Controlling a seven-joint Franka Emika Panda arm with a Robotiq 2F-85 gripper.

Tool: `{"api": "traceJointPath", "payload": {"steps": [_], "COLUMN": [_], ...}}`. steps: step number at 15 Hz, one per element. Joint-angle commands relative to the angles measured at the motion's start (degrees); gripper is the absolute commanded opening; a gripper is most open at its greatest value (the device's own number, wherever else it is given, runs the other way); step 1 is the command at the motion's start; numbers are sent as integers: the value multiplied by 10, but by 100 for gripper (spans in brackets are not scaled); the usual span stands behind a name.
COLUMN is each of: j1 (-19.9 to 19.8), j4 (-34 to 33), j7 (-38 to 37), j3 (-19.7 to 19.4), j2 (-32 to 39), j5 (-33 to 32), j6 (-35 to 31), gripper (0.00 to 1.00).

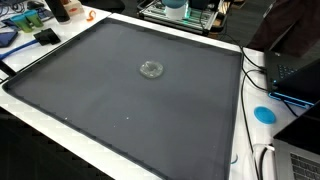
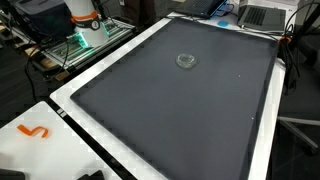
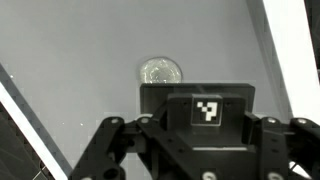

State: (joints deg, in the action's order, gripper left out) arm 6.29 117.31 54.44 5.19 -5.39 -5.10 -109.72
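- far left: odds and ends are parked on the white table (image 1: pixel 40 135), well apart from the rest; a small orange piece (image 1: pixel 88 16) is seen among them
- left to middle: the table is covered almost edge to edge by a dark grey mat (image 1: pixel 110 115) (image 2: pixel 170 115); it is laid flat; only a few pale specks are picked out on it
- middle: a clear round piece (image 1: pixel 151 69) (image 2: pixel 186 60) is found lying flat on the mat in both exterior views, a little past centre toward the far edge; nothing is touching it
- middle, wrist view: the clear round piece (image 3: pixel 160 72) is seen just beyond the gripper (image 3: pixel 197 150), a bit left of its centre line; the fingertips are hidden by a black tag plate (image 3: pixel 205 108); the side links are seen spread wide, yet whether the pincer is apart or together cannot be told
- right: a blue disc (image 1: pixel 264 114) and cables (image 1: pixel 255 62) are left on the table beside the mat, well apart from the clear round piece
- progress, as judged: the gripper is lined up roughly over the clear round piece; it is not caught over the mat in either exterior view, so it is taken to be held high; no contact is made with the piece, but something is taken to be already gripped and lifted; the pick-up and coarse positioning are rated as done; the handling itself is counted as already begun
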Motion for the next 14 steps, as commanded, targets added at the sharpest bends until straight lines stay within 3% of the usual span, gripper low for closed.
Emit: {"api": "traceJointPath", "payload": {"steps": [1, 2, 3, 8, 14], "j1": [2, 2, 2, -17, -18], "j4": [-1, -1, -1, 17, 13], "j7": [0, 0, 0, 11, -25], "j3": [-1, -1, -1, -15, -11], "j2": [0, 0, 1, 104, 225], "j5": [0, 0, 0, -36, -109], "j6": [1, 1, 1, -50, -111], "gripper": [53, 53, 28, 28, 28]}}
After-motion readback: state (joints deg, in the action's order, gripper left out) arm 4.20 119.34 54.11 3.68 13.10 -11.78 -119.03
